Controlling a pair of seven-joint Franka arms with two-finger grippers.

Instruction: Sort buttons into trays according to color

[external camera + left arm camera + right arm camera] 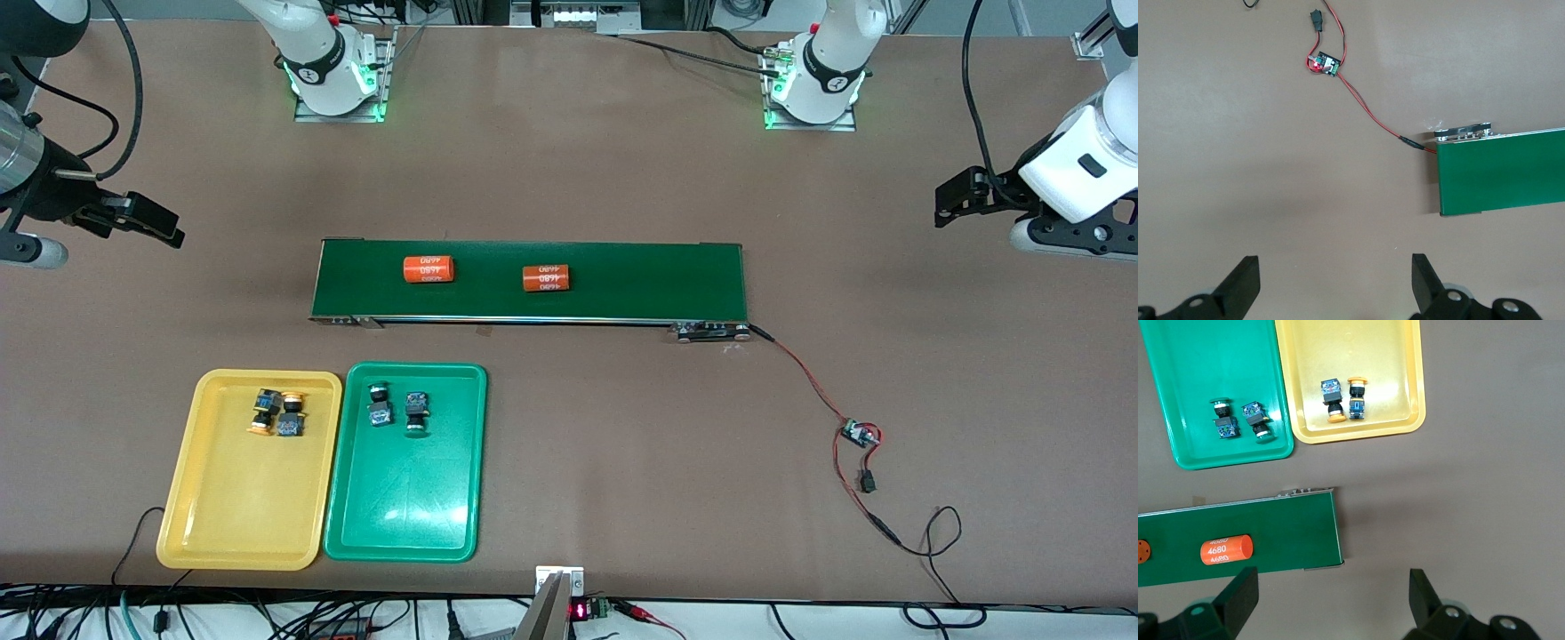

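Note:
Two yellow-capped buttons (264, 411) (292, 414) lie side by side in the yellow tray (240, 507), at its end nearer the belt. Two green-capped buttons (380, 406) (416, 412) lie in the green tray (400, 507) beside it. The right wrist view shows both trays (1358, 347) (1205, 360) with their buttons (1332, 400) (1256, 420). My right gripper (164, 227) (1333, 597) is open and empty over bare table at the right arm's end. My left gripper (947, 203) (1336, 280) is open and empty over bare table at the left arm's end.
A long dark-green conveyor belt (622, 280) lies across the table's middle with two orange numbered cylinders (428, 268) (546, 279) on it. A red wire runs from the belt to a small circuit board (860, 434) (1325, 64) on the table.

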